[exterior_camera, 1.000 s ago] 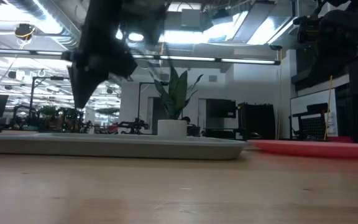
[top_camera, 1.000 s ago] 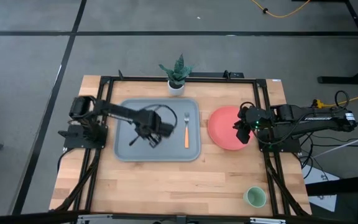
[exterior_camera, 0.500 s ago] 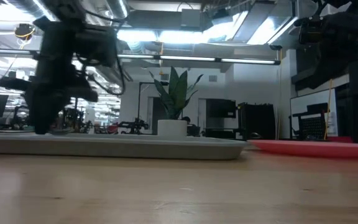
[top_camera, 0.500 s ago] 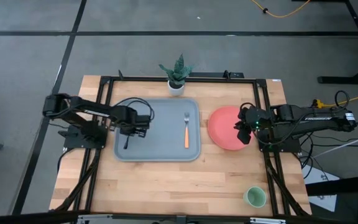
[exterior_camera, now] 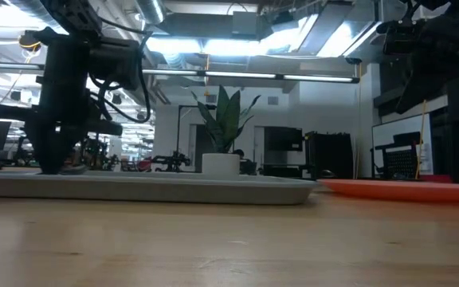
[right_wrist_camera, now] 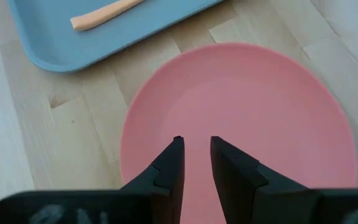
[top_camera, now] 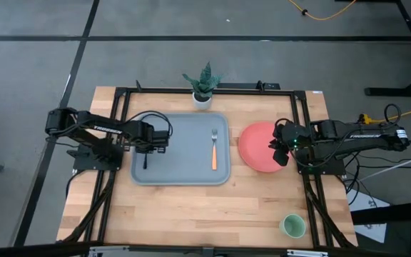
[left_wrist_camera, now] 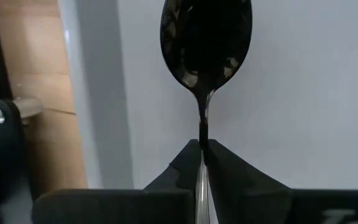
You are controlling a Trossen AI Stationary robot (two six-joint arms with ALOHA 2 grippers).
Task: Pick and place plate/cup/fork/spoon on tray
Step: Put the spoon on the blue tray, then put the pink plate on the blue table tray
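Observation:
The light blue-grey tray [top_camera: 184, 170] lies mid-table with the orange-handled fork [top_camera: 214, 150] on its right part. My left gripper [top_camera: 147, 147] is low over the tray's left part, shut on the dark spoon [left_wrist_camera: 205, 37], which also shows in the high view [top_camera: 145, 161]. The coral-red plate [top_camera: 254, 146] rests flat on the table right of the tray. My right gripper [right_wrist_camera: 196, 155] hovers over the plate's right part, its fingers a narrow gap apart and empty. The mint-green cup [top_camera: 292, 225] stands near the table's near right corner. My left gripper pinches the spoon's slim handle [left_wrist_camera: 204, 142] between its two fingertips. The spoon lies about level, crosswise to the fingers, bowl [left_wrist_camera: 205, 37] toward the far edge, over the tray's left part. The fingers come from above. Whether the bowl touches the tray I cannot tell.
A white pot with a green plant [top_camera: 203, 87] stands at the table's far edge behind the tray. A black frame [top_camera: 302, 114] borders the table. Bare wood lies between the tray and the near edge.
My left gripper has carried the spoon from over the tray's middle toward the table's left edge and down, and now stands low over the tray's left part. It has stayed shut on the spoon.

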